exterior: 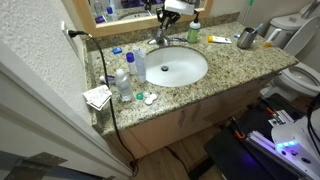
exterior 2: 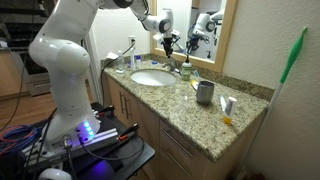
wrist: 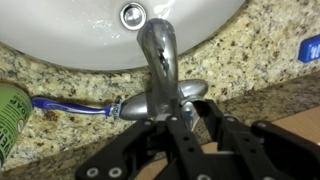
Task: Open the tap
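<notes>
The tap point(wrist: 158, 55) is a small chrome faucet with a curved spout over the white oval basin point(wrist: 60, 40) and a single lever on top. In the wrist view my gripper point(wrist: 190, 115) sits right behind it. The black fingers are drawn close together, with their tips at the tap's top lever point(wrist: 196, 91). I cannot tell whether they touch it. In both exterior views the gripper point(exterior: 166, 22) point(exterior 2: 169, 46) hangs over the tap point(exterior: 160, 40) point(exterior 2: 172, 64) at the back of the basin point(exterior: 176, 68) point(exterior 2: 150, 78).
On the granite counter point(exterior: 230, 62) stand clear plastic bottles point(exterior: 125, 78), a green bottle point(exterior: 195, 33) and a metal cup point(exterior 2: 204, 92). A blue-handled razor point(wrist: 70, 104) lies beside the tap. A mirror point(exterior 2: 215, 25) is behind it and a toilet point(exterior: 300, 75) stands beside the counter.
</notes>
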Tool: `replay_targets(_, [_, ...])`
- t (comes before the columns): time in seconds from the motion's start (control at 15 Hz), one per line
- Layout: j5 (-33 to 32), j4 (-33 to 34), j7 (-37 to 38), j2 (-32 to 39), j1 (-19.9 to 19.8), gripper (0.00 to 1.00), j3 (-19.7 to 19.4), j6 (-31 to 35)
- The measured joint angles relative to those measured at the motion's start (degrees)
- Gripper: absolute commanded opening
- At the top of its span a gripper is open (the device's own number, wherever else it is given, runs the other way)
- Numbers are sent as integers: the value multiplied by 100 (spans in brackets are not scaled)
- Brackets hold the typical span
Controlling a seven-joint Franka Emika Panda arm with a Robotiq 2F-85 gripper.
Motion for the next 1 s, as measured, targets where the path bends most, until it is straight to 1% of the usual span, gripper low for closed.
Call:
replay_targets(0.2, [314, -29, -2, -75, -66, 7, 7, 387])
replay_targets(0.4, [553, -54, -3, -339, -129, 7, 30, 714])
replay_targets(0.47, [608, -59, -3, -432, -132, 54, 34, 786])
replay_targets(0.53, [656, -64, -3, -512, -135, 55, 40, 817])
replay_targets(0.67, [713, -102, -10, -666, -142, 68, 70, 752])
replay_targets(0.87, [707, -241, -35, -949, -138, 89, 113, 385])
replay_targets(0.93, [705, -303, -38, -1067, -138, 70, 123, 211])
replay_targets(1.0, [704, -322, -32, -1124, -133, 78, 124, 178])
